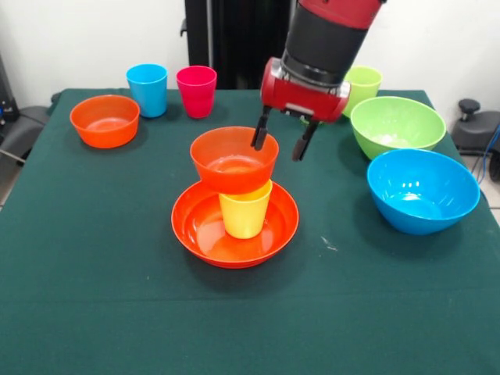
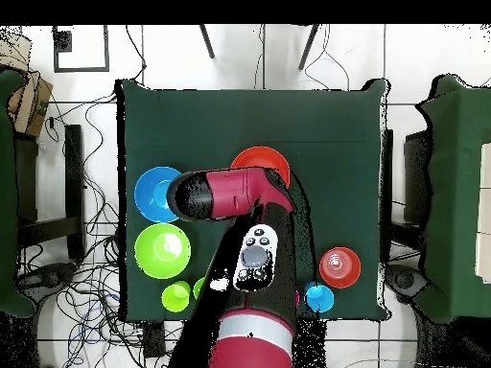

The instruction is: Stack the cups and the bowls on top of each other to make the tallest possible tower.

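Note:
A wide orange bowl [image 1: 205,238] sits mid-table with a yellow cup [image 1: 245,215] standing in it and a small orange bowl [image 1: 230,164] resting on the cup: a three-piece tower. My gripper [image 1: 279,145] is open at the small bowl's right rim, with one finger [image 1: 259,134] over the rim and the other outside it. It holds nothing. In the overhead view the arm [image 2: 225,195] covers the gripper and most of the tower; only part of the wide orange bowl [image 2: 261,159] shows.
A second small orange bowl [image 1: 105,119], a sky blue cup [image 1: 148,89] and a pink cup [image 1: 196,91] stand at the back left. A light green cup [image 1: 364,82], a lime green bowl [image 1: 397,125] and a blue bowl [image 1: 423,190] stand at the right.

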{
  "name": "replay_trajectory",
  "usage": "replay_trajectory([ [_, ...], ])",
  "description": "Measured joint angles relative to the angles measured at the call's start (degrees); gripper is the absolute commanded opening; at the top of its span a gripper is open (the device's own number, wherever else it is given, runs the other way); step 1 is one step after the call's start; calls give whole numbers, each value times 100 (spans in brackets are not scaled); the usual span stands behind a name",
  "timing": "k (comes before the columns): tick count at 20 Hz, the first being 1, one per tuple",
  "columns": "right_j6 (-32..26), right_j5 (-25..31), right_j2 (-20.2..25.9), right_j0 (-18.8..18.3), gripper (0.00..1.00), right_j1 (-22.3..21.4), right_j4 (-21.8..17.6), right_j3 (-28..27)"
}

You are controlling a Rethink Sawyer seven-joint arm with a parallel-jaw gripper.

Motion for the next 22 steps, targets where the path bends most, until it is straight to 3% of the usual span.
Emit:
replay_trajectory([
  [9, 0, 0, -2, -39, 100, -417, 71, 188],
  [22, 0, -85, -1, -141, 100, -221, 75, 188],
])
